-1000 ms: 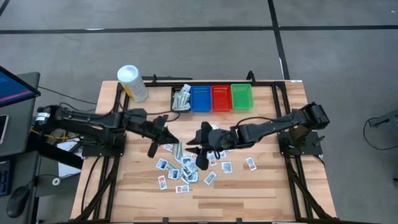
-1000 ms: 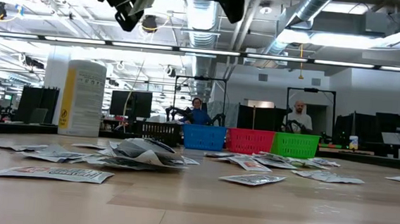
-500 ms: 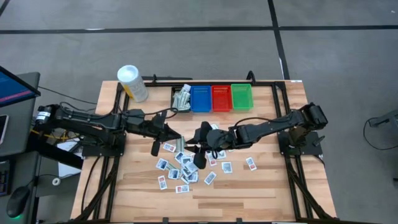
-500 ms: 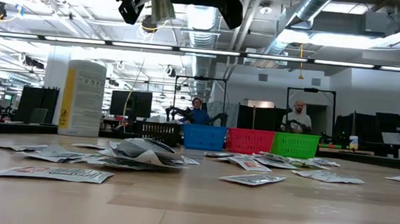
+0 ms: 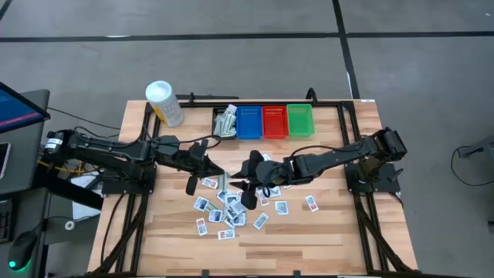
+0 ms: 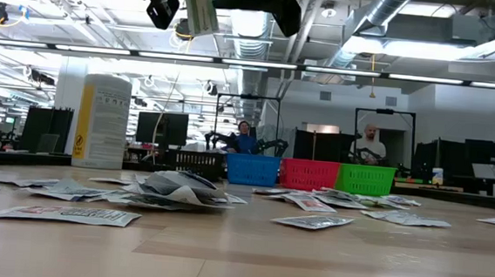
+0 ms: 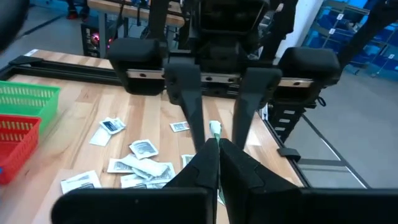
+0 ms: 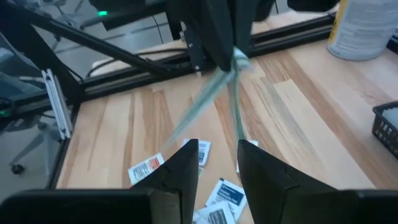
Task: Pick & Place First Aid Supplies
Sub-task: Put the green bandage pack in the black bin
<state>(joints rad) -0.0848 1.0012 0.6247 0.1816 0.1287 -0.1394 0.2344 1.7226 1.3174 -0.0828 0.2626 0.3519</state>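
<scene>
The first aid supplies are small flat packets (image 5: 228, 210) scattered across the middle of the wooden table. My left gripper (image 5: 218, 176) hangs above them, shut on one pale packet (image 5: 221, 183). My right gripper (image 5: 244, 188) faces it from the table's right, open; in its wrist view the gripper (image 8: 217, 146) has the hanging packet (image 8: 235, 99) just beyond its fingertips. The left wrist view shows the packet (image 7: 214, 129) edge-on between the two arms. My left gripper pinches the packet's upper end (image 8: 232, 61) between its two fingertips. The fingers come nearly level from the table's left, slanting a little down. The packet hangs below them, clear of the table and blurred in the right wrist view.
Along the far edge stand a black bin (image 5: 225, 123) holding a few packets, a blue bin (image 5: 248, 122), a red bin (image 5: 275, 121) and a green bin (image 5: 299, 120). A white tub (image 5: 164, 103) stands at the far left. Bare wood lies along the near edge.
My left gripper has tipped slightly while staying shut. The packet it holds has turned at the top of the low view, where it already showed a second ago.
</scene>
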